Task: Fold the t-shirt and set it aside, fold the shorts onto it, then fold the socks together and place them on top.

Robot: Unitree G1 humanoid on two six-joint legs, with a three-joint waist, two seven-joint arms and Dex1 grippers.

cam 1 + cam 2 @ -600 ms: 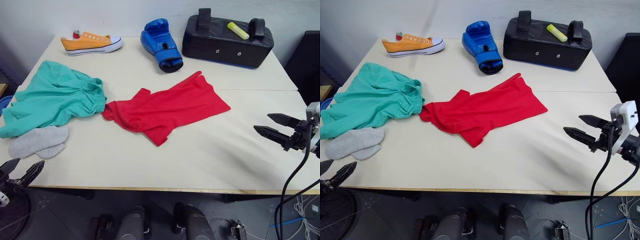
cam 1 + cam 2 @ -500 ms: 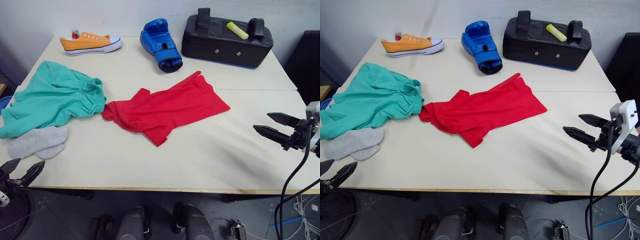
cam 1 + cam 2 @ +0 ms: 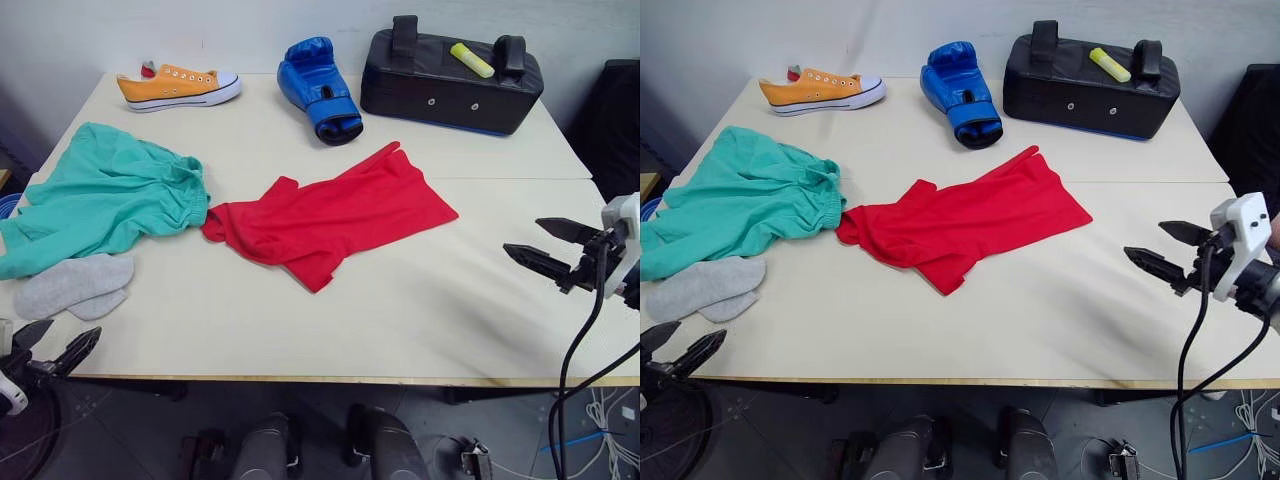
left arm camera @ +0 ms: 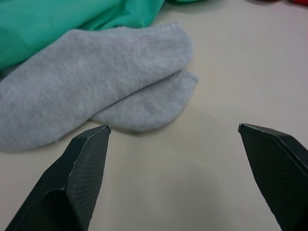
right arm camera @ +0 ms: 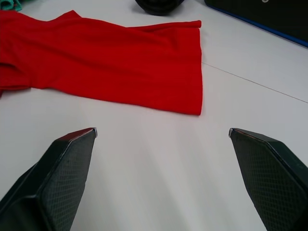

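Across the pale table (image 3: pixel 420 310), spread flat at its middle: the t-shirt (image 3: pixel 335 215), red, crumpled and partly folded over itself, hem end pointing toward the far right. Used below as the landmark.

To the left of the t-shirt, just touching its near-left edge: the shorts (image 3: pixel 105 195), teal, bunched, gathered waistband turned toward the red cloth.

Beyond the t-shirt, at the table's far right: a black padded bag (image 3: pixel 452 75) with a yellow marker (image 3: pixel 471 60) lying on top.

Straight beyond the t-shirt, well apart from it: a blue boxing glove (image 3: pixel 320 88), cuff opening facing the red cloth.

Far beyond and left of the t-shirt, at the back-left corner: an orange sneaker (image 3: pixel 178 86) on its sole.

Nearer than the shorts and well left of the t-shirt: the socks (image 3: pixel 72 286), light grey, one overlapping the other, their upper edge touching the teal fabric.

Right of the t-shirt, over the table's right edge and well apart from the cloth: right gripper (image 3: pixel 548 250), fingers spread, gripping nothing.

Left of and nearer than the t-shirt, over the table's front-left corner, just beside the socks: left gripper (image 3: pixel 52 345), fingers likewise spread, empty.
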